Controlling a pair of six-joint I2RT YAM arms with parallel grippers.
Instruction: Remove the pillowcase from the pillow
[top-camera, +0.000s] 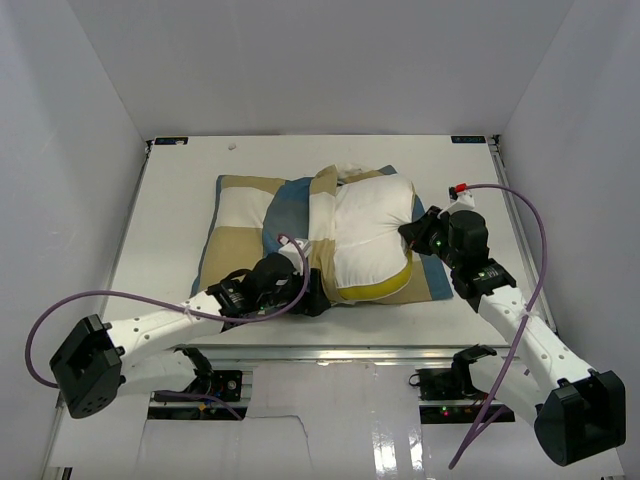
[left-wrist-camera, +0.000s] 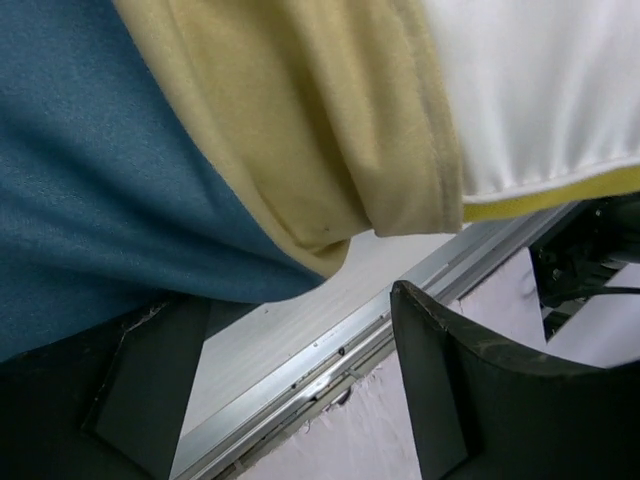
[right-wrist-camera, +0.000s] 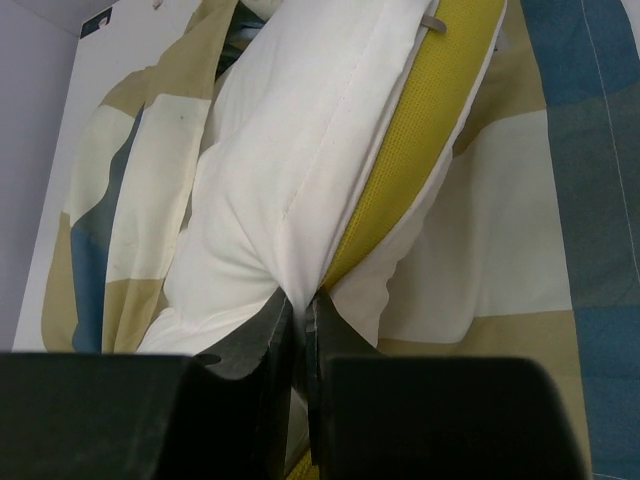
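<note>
The white pillow (top-camera: 370, 235) lies mid-table, mostly bared, with a yellow edge along its near side. The checked blue, tan and cream pillowcase (top-camera: 250, 215) is bunched to its left and spread under it. My right gripper (top-camera: 410, 238) is shut on a pinch of the pillow's white fabric at its right edge; the right wrist view shows its jaws (right-wrist-camera: 300, 305) closed on the pillow (right-wrist-camera: 290, 150) beside the yellow seam, over the pillowcase (right-wrist-camera: 500, 260). My left gripper (top-camera: 318, 298) is open at the pillowcase's near edge. In the left wrist view it (left-wrist-camera: 300, 370) holds nothing, with the pillowcase (left-wrist-camera: 150, 150) and pillow (left-wrist-camera: 540, 90) just beyond its fingers.
The white table (top-camera: 180, 200) is enclosed by white walls on the left, right and back. An aluminium rail (left-wrist-camera: 330, 345) runs along the table's near edge a little nearer to me than my left gripper. Purple cables loop beside both arms.
</note>
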